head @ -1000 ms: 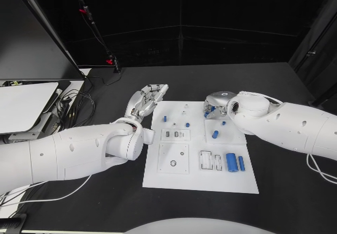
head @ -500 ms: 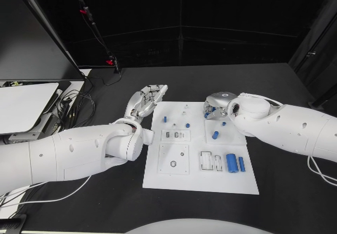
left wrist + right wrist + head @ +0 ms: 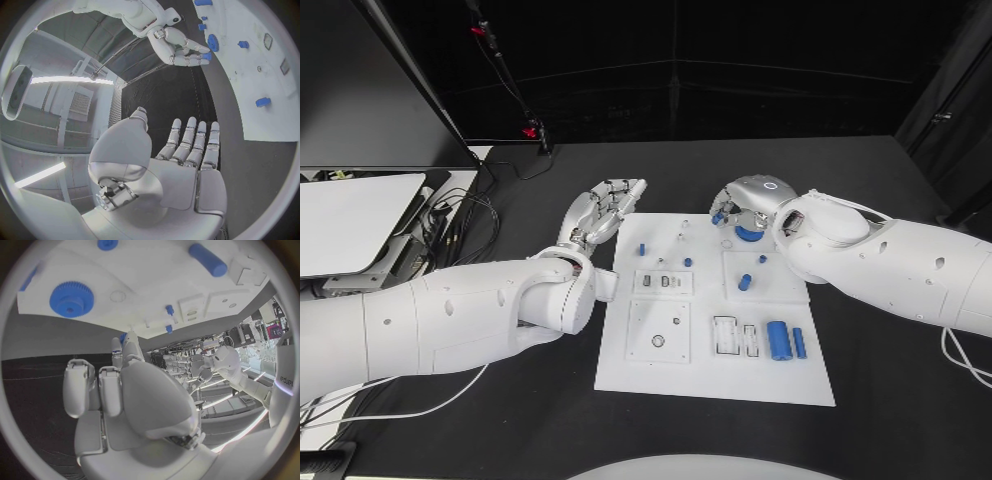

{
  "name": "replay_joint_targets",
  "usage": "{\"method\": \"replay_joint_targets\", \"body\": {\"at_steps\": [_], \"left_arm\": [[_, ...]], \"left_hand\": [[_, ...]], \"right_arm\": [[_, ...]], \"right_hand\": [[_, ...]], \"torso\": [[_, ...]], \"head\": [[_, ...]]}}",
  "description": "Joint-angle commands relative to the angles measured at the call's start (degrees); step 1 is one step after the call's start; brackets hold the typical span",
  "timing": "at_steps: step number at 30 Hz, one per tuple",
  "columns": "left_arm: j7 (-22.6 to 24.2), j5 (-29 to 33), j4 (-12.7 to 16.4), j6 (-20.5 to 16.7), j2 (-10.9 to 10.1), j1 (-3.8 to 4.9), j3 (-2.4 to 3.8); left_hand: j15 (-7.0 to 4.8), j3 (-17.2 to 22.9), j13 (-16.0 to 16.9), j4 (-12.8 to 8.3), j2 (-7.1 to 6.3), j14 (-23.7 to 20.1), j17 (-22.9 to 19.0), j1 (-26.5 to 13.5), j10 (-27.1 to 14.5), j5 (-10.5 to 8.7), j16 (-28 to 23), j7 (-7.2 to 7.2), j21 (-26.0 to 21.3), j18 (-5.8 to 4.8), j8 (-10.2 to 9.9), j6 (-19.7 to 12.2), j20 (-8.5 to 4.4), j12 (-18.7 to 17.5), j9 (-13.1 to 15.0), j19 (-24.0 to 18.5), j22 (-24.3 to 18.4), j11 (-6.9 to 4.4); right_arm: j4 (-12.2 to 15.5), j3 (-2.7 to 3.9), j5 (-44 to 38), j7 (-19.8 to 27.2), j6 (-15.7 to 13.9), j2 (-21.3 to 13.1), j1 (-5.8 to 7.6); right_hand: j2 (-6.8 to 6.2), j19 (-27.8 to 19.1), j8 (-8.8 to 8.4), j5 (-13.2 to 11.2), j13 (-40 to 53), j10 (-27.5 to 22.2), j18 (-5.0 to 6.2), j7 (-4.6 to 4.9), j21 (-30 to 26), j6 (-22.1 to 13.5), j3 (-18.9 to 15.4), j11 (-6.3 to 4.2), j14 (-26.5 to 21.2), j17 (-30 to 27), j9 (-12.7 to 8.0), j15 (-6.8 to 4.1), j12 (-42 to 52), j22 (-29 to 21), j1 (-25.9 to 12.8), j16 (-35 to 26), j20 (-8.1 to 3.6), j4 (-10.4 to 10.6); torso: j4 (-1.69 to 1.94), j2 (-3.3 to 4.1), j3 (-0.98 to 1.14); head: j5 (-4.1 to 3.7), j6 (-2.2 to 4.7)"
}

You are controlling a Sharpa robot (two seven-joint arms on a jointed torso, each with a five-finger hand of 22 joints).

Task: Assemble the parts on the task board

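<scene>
Blue part [image 3: 207, 56] pinched in my right hand [image 3: 740, 205], I'm hovering over the task board's [image 3: 711, 375] far edge to seat it while my left hand [image 3: 603, 208] is waiting released.

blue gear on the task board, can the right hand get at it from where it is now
Probably yes. The blue gear lies uncovered on the task board, right beside the right hand, with nothing between them. One catch: that hand seems to pinch a small blue part already, so it may need to place that first.

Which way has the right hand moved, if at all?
Yes: the right hand drew back past the task board's far edge, uncovering the blue gear.
</scene>
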Motion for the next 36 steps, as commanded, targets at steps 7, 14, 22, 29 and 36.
{"method": "replay_joint_targets", "body": {"at_steps": [7, 14, 22, 29, 36], "left_arm": [[18.1, -0.4, -0.4, 0.7, 0.5, 0.14, 0.06], [18.1, -0.4, -0.5, 0.7, 0.7, 0.14, 0.06], [18.1, -0.4, -0.6, 0.9, 0.9, 0.14, 0.06], [18.1, -0.4, -0.7, 0.9, 0.8, 0.14, 0.06], [18.1, -0.4, -0.6, 0.8, 0.7, 0.14, 0.06]], "left_hand": [[-0.05, -0.4, 0.0, -0.1, 0.42, 0.3, 0.0, 0.2, 0.2, 0.42, 0.2, 8.27, 0.4, 0.26, 0.3, 0.5, 0.09, 0.2, -0.1, 0.2, 0.0, 0.02], [-0.05, -0.4, 0.0, -0.1, 0.42, 0.3, 0.0, 0.2, 0.2, 0.42, 0.2, 8.27, 0.4, 0.26, 0.3, 0.5, 0.09, 0.2, -0.1, 0.2, 0.0, 0.02], [-0.03, -0.5, 0.0, -0.1, 0.46, 0.4, 0.0, 0.3, 0.2, 0.46, 0.2, 8.28, 0.4, 0.25, 0.3, 0.5, 0.10, 0.2, -0.1, 0.2, 0.0, 0.03], [-0.03, -0.5, 0.0, -0.1, 0.48, 0.4, 0.0, 0.3, 0.2, 0.47, 0.2, 8.28, 0.4, 0.24, 0.3, 0.5, 0.10, 0.2, -0.1, 0.2, 0.0, 0.03], [-0.03, -0.5, 0.0, -0.1, 0.48, 0.4, 0.0, 0.3, 0.2, 0.47, 0.2, 8.28, 0.4, 0.24, 0.3, 0.5, 0.10, 0.2, -0.1, 0.2, 0.0, 0.03]], "right_arm": [[-3.0, 1.04, 2.1, 4.6, -6.2, 2.8, 0.17], [-6.1, 1.17, 3.0, 5.9, -5.0, 5.3, 0.17], [-9.9, 1.18, 3.3, 6.3, -2.5, 8.2, 0.13], [-12.4, 1.17, 3.4, 6.2, -1.1, 10.0, 0.08], [-13.8, 1.16, 3.4, 5.5, 0.4, 11.2, -0.08]], "right_hand": [[-0.19, 0.0, -0.50, 0.2, 0.0, 0.5, -0.03, 0.52, 0.0, 2.6, 0.0, 0.15, 3.3, 0.2, 0.3, 0.62, -1.0, 2.1, 0.8, -0.1, 0.29, 0.6], [-0.30, 0.0, -0.71, 0.2, 0.0, 0.6, -0.05, 0.50, 0.0, 2.6, 0.0, 0.17, 3.3, 0.3, 0.3, 0.65, -1.5, 2.3, 0.9, -0.1, 0.34, 0.8], [-0.34, 0.0, -0.99, 0.2, 0.1, 0.7, -0.06, 0.52, 0.0, 2.6, 0.1, 0.19, 3.3, 0.4, 0.2, 0.66, -2.0, 2.3, 1.2, 0.0, 0.39, 0.9], [-0.38, 0.0, -1.18, 0.2, 0.1, 0.7, -0.06, 0.54, 0.0, 2.6, 0.2, 0.21, 3.3, 0.5, 0.1, 0.69, -2.4, 2.3, 1.3, 0.0, 0.43, 1.0], [-0.39, 0.0, -1.58, 0.2, 0.0, 0.6, -0.05, 0.61, 0.0, 2.5, 0.4, 0.31, 3.3, 0.6, 0.0, 0.75, -3.2, 2.3, 1.7, 0.0, 0.49, 1.2]], "torso": [[0.10, 0.07, 0.01], [-0.01, 0.02, 0.05], [0.30, 0.35, 0.19], [0.34, 0.46, 0.20], [0.27, 0.38, 0.16]], "head": [[0.66, 0.94], [1.34, 0.61], [1.40, 0.71], [1.66, 0.84], [2.09, 0.69]]}}
